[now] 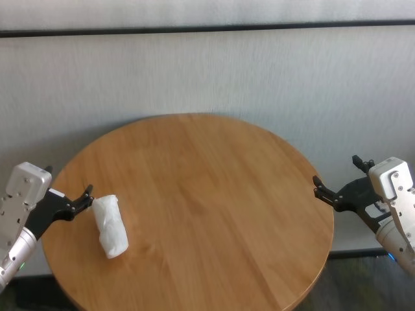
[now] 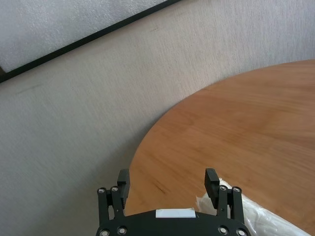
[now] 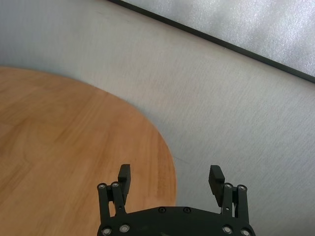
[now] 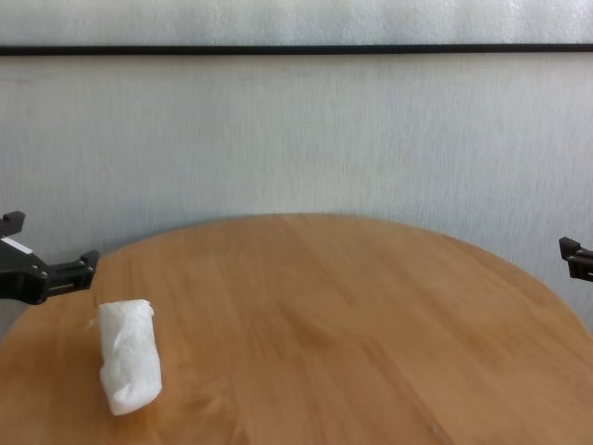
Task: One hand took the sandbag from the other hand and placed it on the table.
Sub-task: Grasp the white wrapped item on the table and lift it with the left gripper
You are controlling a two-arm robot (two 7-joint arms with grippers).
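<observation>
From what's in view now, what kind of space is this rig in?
Probably a bare indoor test space: a round wooden table against a plain pale wall with a dark strip, holding only a white sandbag.

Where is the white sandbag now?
In the head view, the sandbag lies on the table, near its left edge, just beside the open left gripper.

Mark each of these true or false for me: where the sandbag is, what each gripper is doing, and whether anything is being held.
1. The sandbag lies on the table. True.
2. The left gripper is clamped on the sandbag. False: its fingers are open, beside the bag.
3. The right gripper holds the sandbag. False: it is open and empty at the table's right edge.
4. The sandbag is on the robot's left side. True.
</observation>
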